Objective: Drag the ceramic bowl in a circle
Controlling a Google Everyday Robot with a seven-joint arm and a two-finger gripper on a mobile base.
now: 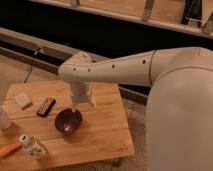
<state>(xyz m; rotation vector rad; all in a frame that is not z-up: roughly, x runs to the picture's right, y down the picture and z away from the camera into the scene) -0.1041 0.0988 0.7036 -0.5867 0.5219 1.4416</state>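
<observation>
Reaching down, our gripper (83,105) sits at the far rim of the ceramic bowl (68,122), midway between the table (107,134) edges. Whether it is parted or closed, we cannot tell. We judge the bowl glossy, rigid and chippable, best hooked gently by its rim.

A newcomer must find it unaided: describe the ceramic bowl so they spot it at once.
Start at the low wooden table beneath the robot's white arm. Near its middle, just under the gripper, which hangs at its far rim, sits the ceramic bowl. It is the only round, glossy, dark maroon dish; its neighbours are a flat dark bar, a white block and a white cup.
</observation>
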